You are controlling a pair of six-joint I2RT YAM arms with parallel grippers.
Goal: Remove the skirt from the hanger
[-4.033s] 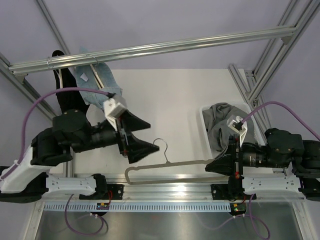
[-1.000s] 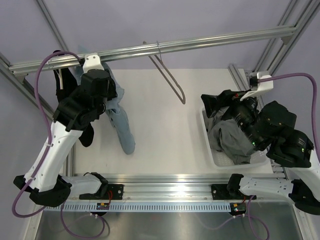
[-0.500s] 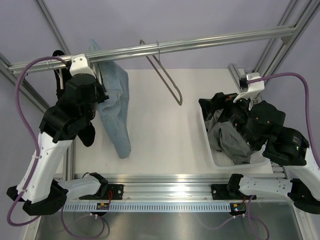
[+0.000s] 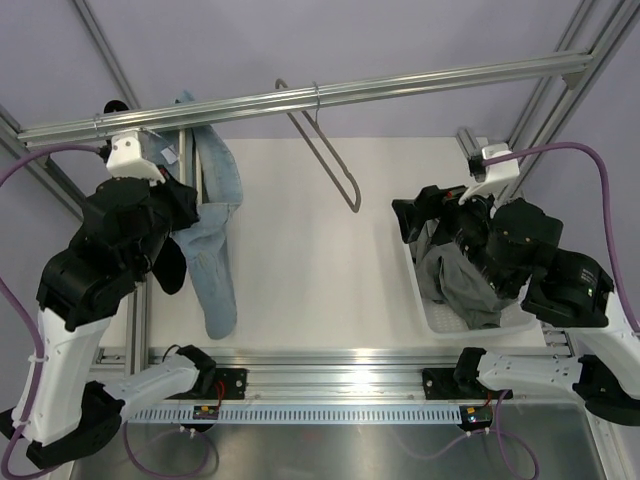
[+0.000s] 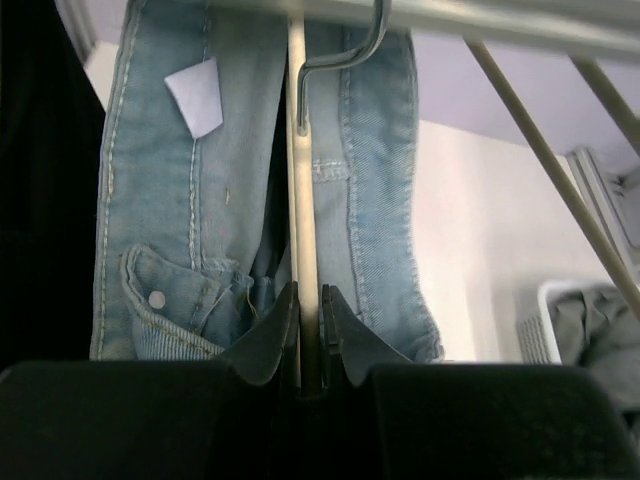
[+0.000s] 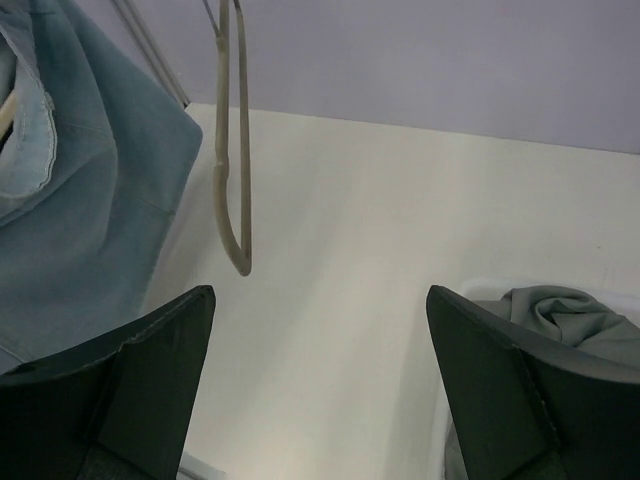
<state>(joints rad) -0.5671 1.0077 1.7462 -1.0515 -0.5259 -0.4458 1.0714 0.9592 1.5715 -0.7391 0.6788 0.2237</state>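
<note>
Jaws of the left gripper [image 5: 308, 300] are clamped tight on the thin upright of a cream hanger [image 5: 300, 200], seen edge-on from the left wrist, while the right gripper [image 6: 318, 295] hangs with its two fingers spread wide and nothing between them.

Nearest the arm bases, a white bin [image 4: 416, 285] sits at the right side of the table [image 4: 310, 280]. The skirt [image 4: 462, 290] lies inside it, off its hanger: a dark grey heap of soft, rumpled folds, bunched up and filling much of the bin. No pleats can be made out in the crumpled cloth, and the right arm covers part of it from above. The open right gripper is poised over the bin's left edge, its camera catching a fold of the grey fabric at the lower right.

Beyond the bin the white tabletop runs back to an aluminium rail [image 4: 400, 85] spanning the far side. The hanger [image 6: 221, 185], grey-taupe and bare, dangles from that rail by its wire hook, well apart from the bin. It is a thin triangular outline turned almost edge-on, its lower end slanting out over the table.

Further left along the same rail, light blue jeans [image 4: 210, 260] are draped over the cream hanger in the left gripper's grasp, one leg trailing down toward the table. A pale tag shows near the waistband. A black garment [image 5: 40, 200] hangs just beside the jeans, at the far left.
</note>
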